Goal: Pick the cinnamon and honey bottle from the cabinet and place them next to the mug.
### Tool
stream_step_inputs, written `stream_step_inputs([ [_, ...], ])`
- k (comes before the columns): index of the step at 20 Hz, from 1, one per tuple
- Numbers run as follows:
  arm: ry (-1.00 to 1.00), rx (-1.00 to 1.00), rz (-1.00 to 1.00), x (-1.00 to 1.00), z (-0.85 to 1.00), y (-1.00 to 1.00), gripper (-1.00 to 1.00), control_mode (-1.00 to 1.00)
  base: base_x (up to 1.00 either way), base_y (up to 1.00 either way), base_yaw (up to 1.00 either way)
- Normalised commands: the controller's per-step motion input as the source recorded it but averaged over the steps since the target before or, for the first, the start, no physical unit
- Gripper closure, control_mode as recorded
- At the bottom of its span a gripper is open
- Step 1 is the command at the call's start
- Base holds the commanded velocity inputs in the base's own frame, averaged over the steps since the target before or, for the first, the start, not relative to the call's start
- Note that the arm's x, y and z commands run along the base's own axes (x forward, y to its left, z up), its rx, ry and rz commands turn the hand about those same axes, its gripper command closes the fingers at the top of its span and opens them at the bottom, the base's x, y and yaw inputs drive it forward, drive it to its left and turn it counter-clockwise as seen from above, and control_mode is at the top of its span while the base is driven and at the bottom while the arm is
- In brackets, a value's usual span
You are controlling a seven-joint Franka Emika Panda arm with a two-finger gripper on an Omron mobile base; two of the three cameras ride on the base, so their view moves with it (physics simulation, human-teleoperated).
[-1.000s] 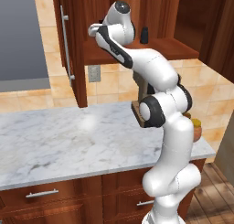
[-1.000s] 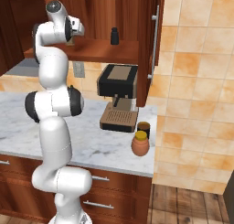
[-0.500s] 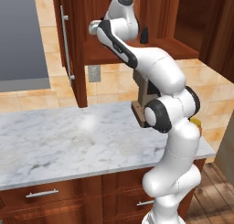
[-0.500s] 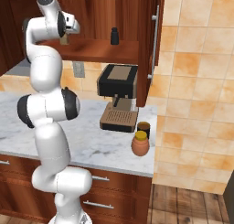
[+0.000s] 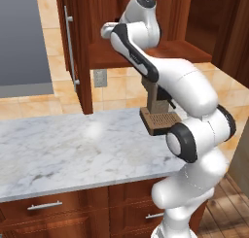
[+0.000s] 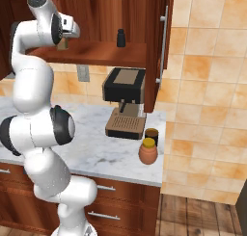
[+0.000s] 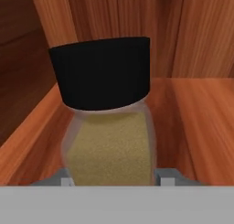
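Raised arm; hand view shows cinnamon (image 7: 107, 127) between end effector (image 7: 114, 181) fingers.

cinnamon (image 7: 107, 150) between fingers (image 7: 65, 179), cabinet (image 7: 196, 40) shelf

Two base cameras look forward and down from behind the arm, left and right, sharing the grey-veined white marble surface (image 5: 73, 149) and dark reddish-brown wooden wall cabinet (image 6: 96, 52). The hand camera faces the cabinet interior at close range.
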Motion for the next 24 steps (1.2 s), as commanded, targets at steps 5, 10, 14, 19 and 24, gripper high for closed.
stream_step_inputs([
  [5,-0.11,0.04,0.00,-0.90,0.00,-0.20,1.00,-1.00,0.00,0.00,0.00],
  [10,-0.12,0.04,-0.02,-0.99,0.00,-0.21,1.00,-1.00,0.00,0.00,0.00],
  [14,-0.09,0.03,-0.04,-0.96,-0.03,-0.20,1.00,-1.00,0.00,0.00,0.00],
  [19,-0.07,0.01,-0.05,-0.90,-0.11,-0.16,1.00,-1.00,0.00,0.00,0.00],
  [24,-0.01,0.00,-0.11,-0.69,-0.27,-0.22,1.00,-1.00,0.00,0.00,0.00],
])
